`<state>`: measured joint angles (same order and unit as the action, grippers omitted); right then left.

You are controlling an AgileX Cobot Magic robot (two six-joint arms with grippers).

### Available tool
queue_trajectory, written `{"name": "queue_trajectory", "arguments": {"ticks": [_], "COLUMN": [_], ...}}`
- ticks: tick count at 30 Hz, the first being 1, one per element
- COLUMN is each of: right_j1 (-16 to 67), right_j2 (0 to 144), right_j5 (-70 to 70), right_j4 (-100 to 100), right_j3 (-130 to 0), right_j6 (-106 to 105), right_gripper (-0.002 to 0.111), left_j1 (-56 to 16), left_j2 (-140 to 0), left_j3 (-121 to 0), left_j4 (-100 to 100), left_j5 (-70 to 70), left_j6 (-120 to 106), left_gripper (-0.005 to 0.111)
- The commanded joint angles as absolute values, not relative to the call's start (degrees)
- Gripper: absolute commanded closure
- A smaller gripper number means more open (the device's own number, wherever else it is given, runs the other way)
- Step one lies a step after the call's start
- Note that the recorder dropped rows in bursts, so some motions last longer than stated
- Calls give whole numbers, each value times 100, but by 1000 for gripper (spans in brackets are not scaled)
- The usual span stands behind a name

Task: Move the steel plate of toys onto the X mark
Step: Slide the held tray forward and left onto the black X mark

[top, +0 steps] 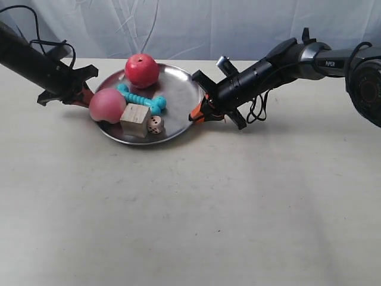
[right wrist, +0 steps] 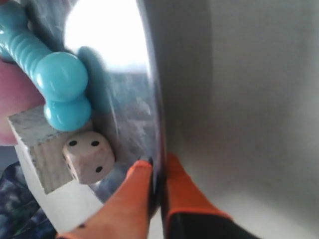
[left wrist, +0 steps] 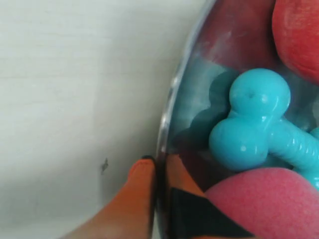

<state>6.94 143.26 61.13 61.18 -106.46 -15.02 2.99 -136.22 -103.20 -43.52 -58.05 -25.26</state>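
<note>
The steel plate (top: 178,80) sits at the back of the table, carrying the red ball (top: 141,70), pink ball (top: 107,105), turquoise bone (top: 143,98), wooden cube (top: 135,120) and die (top: 156,124). My left gripper (top: 85,97) is shut on the rim (left wrist: 172,99) beside the pink ball (left wrist: 269,199) and the bone's end (left wrist: 254,119), one orange finger inside and one outside (left wrist: 158,160). My right gripper (top: 199,113) is shut on the opposite rim (right wrist: 152,99) near the die (right wrist: 88,157) and cube (right wrist: 35,144). The X mark shows in no view.
Pale tabletop (top: 190,208) stretches wide in front of the plate. A white cloth backdrop (top: 196,24) hangs behind the table. A tiny dark speck (left wrist: 104,165) lies on the table beside my left gripper's outer finger.
</note>
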Motion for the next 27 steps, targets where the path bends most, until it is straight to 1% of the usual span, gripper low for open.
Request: {"name": "queue_trajectory", "arguments": {"ticks": [1,7,14,17,27], "right_j1": [809,839,1147,1271,1328], "right_j2": [14154,14154,14141,14141,13922], "right_j5": [6659,6996,6996,6996,6996], "right_j4": [6942,6931,6432,6024,5704], "right_j3": [-10677,-10677,-10677,-10677,-10661], "right_j6": [-1620,-1590,-1421,-1307,-1246], "right_gripper": [109,109,109,109,109], "left_j1": [157,157,157,157,144], "left_j2": [-13305,-13198,-13138,-12995,-12431], "left_j3": [-10298,-10062,-9533,-9319,-8437], "left_j4": [-4497,-4049,-4012,-4012,-4023], "left_j5": [-6504,-6595,-6654,-6617,-6315], "left_j6": [-2410,-2143,-2174,-2242,-2395], "left_gripper": [107,107,107,107,107]}}
